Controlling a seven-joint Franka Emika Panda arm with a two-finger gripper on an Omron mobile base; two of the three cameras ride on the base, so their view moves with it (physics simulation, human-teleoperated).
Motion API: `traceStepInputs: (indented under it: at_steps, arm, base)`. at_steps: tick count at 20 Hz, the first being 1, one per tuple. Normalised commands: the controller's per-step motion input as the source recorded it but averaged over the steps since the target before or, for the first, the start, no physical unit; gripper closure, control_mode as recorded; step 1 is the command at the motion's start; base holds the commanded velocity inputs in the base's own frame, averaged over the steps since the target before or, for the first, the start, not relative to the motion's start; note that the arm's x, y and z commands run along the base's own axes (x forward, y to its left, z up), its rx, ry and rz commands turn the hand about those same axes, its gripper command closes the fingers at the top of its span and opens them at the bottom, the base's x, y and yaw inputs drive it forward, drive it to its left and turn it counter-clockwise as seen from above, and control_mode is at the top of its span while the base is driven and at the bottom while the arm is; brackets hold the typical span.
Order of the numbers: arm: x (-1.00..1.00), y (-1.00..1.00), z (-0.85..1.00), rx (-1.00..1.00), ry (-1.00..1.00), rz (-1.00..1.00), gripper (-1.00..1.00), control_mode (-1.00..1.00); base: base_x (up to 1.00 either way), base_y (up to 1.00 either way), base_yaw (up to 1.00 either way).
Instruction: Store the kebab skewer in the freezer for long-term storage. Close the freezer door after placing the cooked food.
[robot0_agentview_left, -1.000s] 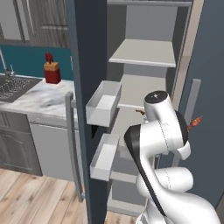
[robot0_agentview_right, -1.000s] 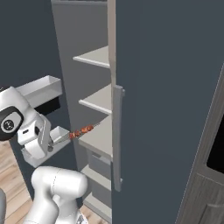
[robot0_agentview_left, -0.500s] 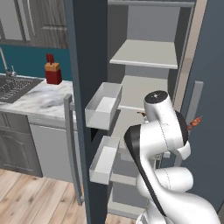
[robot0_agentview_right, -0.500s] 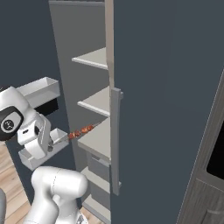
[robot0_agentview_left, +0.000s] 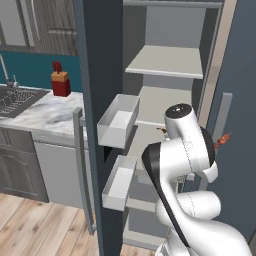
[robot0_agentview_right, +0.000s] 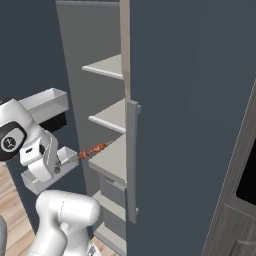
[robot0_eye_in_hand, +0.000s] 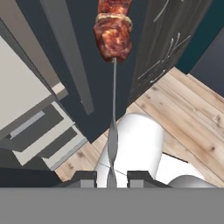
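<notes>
My gripper (robot0_eye_in_hand: 111, 178) is shut on the thin stick of the kebab skewer (robot0_eye_in_hand: 113, 34), whose brown and red-orange chunks sit at the far end. In the right base view the kebab skewer (robot0_agentview_right: 93, 150) slants up and to the right from the gripper (robot0_agentview_right: 67, 161) toward the front edge of a middle shelf (robot0_agentview_right: 112, 159) of the freezer (robot0_agentview_right: 107, 70). In the left base view only its tip (robot0_agentview_left: 223, 140) peeks out to the right of the arm. The freezer door (robot0_agentview_left: 102, 75) stands wide open at the left, with white bins (robot0_agentview_left: 119, 120) and a long grey handle (robot0_agentview_left: 83, 172).
The plain slate-blue door (robot0_agentview_right: 190, 125) with its grey handle (robot0_agentview_right: 131, 160) is close on the right of the skewer. A marble counter (robot0_agentview_left: 47, 117) with a red knife block (robot0_agentview_left: 61, 82) and a sink (robot0_agentview_left: 12, 99) lies left of the open door. The floor (robot0_agentview_left: 35, 225) is wood.
</notes>
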Motion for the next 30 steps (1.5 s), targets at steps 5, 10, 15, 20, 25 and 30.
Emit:
traceStepInputs:
  at_steps: [5, 10, 15, 20, 25, 30]
  arm:
    - [0.00, 0.05, 0.00, 0.00, 0.00, 0.05, 1.00, -1.00]
    - [-0.01, 0.15, 0.00, 0.00, -0.01, 0.19, 1.00, -1.00]
    - [-0.15, 0.19, 0.00, -0.01, -0.06, 0.12, 1.00, -1.00]
    - [-0.01, 0.00, 0.00, 0.00, -0.07, 0.12, 1.00, -1.00]
    - [0.03, 0.00, 0.00, 0.00, -0.19, 0.24, 1.00, -1.00]
    - [0.34, 0.00, 0.00, 0.00, 0.00, 0.20, 1.00, -1.00]
  base:
    - [0.00, 0.00, 0.00]
    - [0.00, 0.00, 0.00]
    - [0.00, 0.00, 0.00]
    - [0.00, 0.00, 0.00]
    - [0.00, 0.00, 0.00]
    - [0.00, 0.00, 0.00]
